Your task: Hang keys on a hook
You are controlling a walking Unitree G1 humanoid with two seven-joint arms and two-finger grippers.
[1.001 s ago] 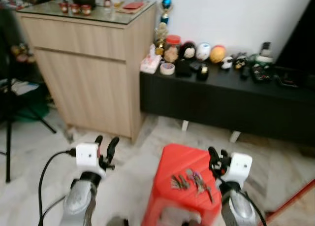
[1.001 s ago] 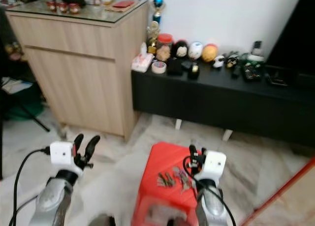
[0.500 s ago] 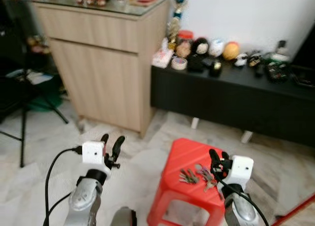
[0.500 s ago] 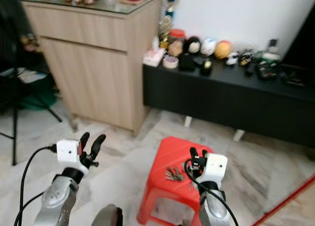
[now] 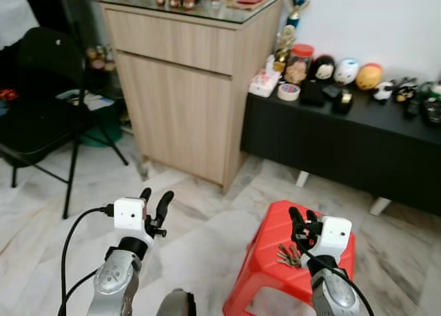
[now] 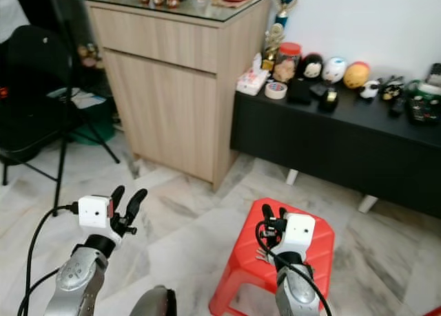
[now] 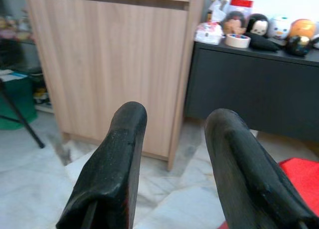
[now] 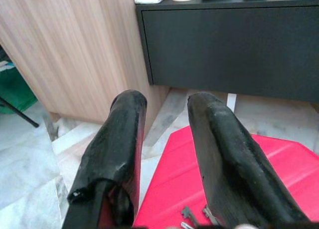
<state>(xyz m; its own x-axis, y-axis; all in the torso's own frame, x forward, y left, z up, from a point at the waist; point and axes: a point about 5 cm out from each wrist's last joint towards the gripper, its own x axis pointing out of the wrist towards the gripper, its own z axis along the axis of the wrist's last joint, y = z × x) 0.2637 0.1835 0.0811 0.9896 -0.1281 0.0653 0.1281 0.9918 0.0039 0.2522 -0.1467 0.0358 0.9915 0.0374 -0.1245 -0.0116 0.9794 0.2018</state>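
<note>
Left eye view shows you the bunch of keys [image 5: 288,256] on the red stool [image 5: 272,239], just beside your parted, empty right gripper [image 5: 301,217]. Your left gripper [image 5: 156,197] hovers apart, fingers spread.

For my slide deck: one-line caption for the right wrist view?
Open right gripper above keys on red stool.
</note>
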